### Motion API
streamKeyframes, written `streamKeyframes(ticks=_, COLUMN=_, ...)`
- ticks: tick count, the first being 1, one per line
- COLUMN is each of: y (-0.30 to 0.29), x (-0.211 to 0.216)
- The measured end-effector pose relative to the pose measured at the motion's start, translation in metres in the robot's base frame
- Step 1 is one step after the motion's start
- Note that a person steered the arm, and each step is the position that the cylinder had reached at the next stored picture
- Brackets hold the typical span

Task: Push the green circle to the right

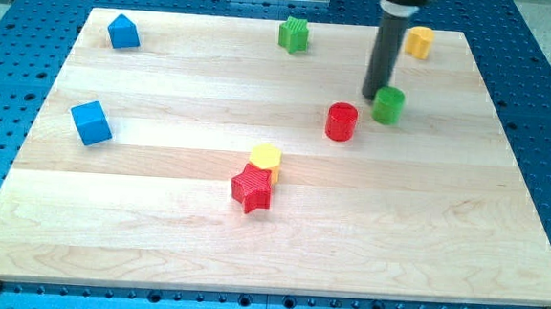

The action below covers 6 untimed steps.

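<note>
My tool is a bare rod with nothing to spread or pinch; my tip (372, 96) rests on the table (154, 253) against the view's left side of the green circle (389, 105), touching it or just short of it. That is the right side to shove from. The green circle sits in the upper right part of the table, with the red cylinder (341, 121) just to its lower left and the yellow block (418, 42) above it near the top edge. I judge the push is at its start or only partly made: plenty of bare table lies to the circle's right, so the sliding travel rightward is what remains.
</note>
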State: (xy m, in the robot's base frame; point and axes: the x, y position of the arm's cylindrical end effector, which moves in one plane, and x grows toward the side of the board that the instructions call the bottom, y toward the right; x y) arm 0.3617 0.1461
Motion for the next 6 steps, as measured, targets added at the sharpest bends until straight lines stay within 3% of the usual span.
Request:
streamKeyframes(ticks=1, y=0.040, x=0.037)
streamKeyframes(ticks=2, y=0.026, x=0.006)
streamKeyframes(ticks=3, y=-0.024, x=0.031)
streamKeyframes(ticks=4, y=0.004, x=0.075)
streamKeyframes(ticks=6, y=0.055, x=0.090)
